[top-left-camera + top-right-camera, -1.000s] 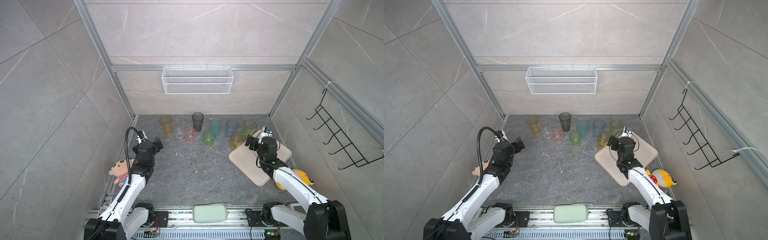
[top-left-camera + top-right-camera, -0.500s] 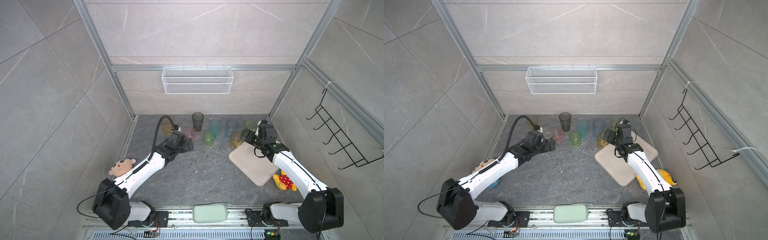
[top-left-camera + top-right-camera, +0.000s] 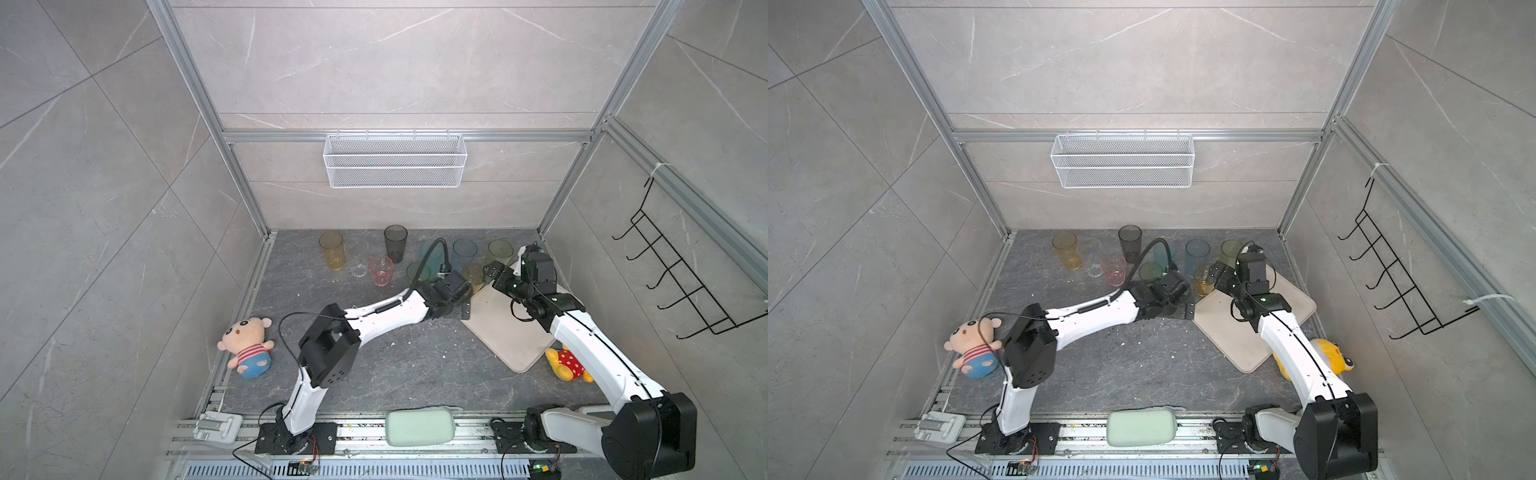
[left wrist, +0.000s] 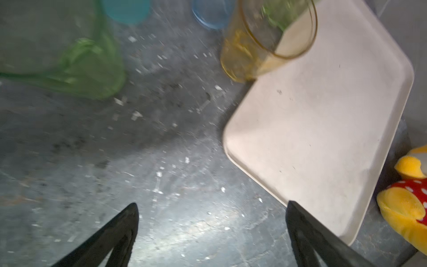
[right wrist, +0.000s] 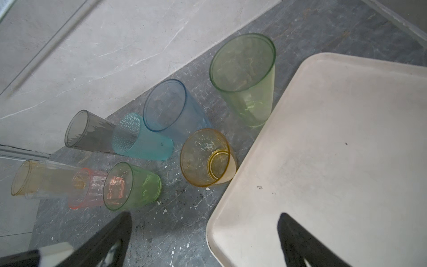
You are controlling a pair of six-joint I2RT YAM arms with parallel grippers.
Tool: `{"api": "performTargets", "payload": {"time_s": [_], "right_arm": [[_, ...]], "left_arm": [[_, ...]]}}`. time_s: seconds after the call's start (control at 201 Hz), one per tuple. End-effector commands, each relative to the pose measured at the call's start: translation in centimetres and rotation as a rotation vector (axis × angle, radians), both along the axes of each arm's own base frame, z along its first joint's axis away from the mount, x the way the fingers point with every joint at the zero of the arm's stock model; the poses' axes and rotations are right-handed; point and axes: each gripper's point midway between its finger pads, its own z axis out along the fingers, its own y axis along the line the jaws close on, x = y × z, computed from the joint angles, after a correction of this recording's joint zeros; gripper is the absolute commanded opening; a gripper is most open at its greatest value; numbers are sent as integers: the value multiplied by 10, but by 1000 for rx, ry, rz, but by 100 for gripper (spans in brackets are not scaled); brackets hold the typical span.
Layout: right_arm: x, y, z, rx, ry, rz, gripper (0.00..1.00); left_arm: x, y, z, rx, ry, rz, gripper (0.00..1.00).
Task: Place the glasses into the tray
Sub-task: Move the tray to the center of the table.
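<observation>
**Top views: speckled grey floor, tiled booth**

Dark stone floor, white flecks. Pale tiled walls; wire basket hangs on the back one. Glasses stand on the floor by that wall, beside the tray. Left gripper and right gripper are spread, empty.

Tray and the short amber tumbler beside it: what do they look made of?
The tray looks like matte cream plastic or melamine: dull, no glare, dark specks and scuffs. The short amber tumbler looks like tinted see-through plastic, going by its fine scratches; glass cannot be ruled out.
</observation>
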Motion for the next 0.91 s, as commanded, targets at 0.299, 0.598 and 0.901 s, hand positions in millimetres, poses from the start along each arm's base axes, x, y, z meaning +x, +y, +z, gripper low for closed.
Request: {"api": "performTargets", "payload": {"time_s": [0.299,0.598,0.901], "right_arm": [[-17,-27,-14,-28,65,-164,99],[-22,-39,-16,-53,64,-230,100],[-22,-40,-19,-52,74,-245,100]], "left_arm": [[-20,-44,-29,126,-33,39,97],[-27,-58,-48,137,-35,27,92],[-39,-77,-70,143,-6,-33,84]]}}
